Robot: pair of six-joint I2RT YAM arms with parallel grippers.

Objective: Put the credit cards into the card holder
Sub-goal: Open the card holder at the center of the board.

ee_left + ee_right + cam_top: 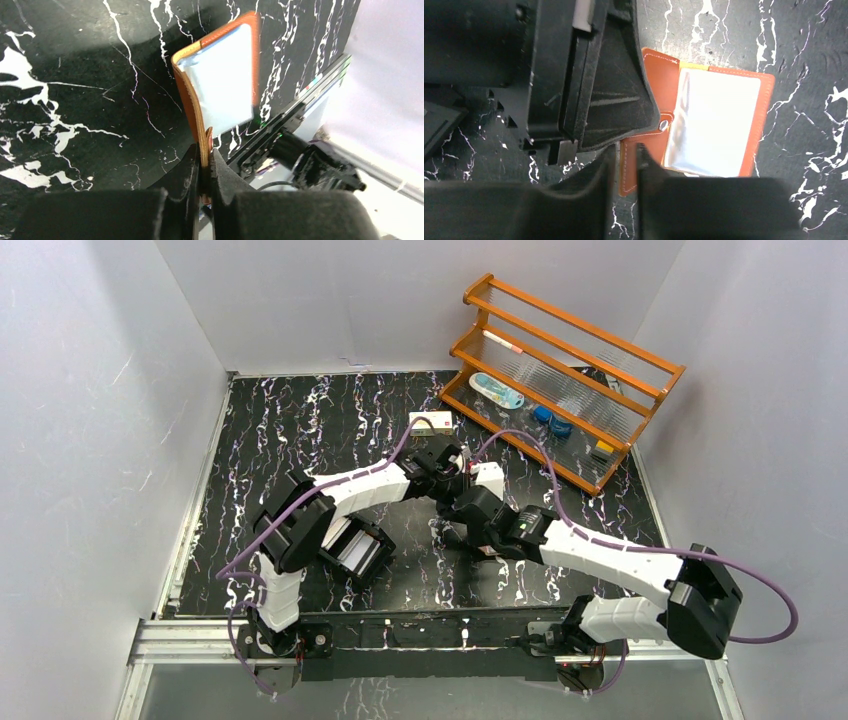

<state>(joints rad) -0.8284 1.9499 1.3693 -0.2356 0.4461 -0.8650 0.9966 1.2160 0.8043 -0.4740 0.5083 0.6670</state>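
The brown card holder (187,95) is open and stands tilted above the table. Its clear inner pocket (719,120) shows a pale, glossy face. My left gripper (205,150) is shut on the holder's lower edge by the snap tab. In the right wrist view its black finger (619,90) covers the holder's left part. My right gripper (626,150) is just above the holder's near corner. Its jaws are a narrow gap apart with nothing between them. From above, both grippers (440,472) (468,508) meet at mid-table and hide the holder. Pale credit cards (347,542) lie in a black tray.
The black tray (385,538) sits near the left arm. A white-and-yellow carton (430,423) lies behind the grippers. An orange wooden rack (560,380) with small items stands at the back right. White walls enclose the black marbled table.
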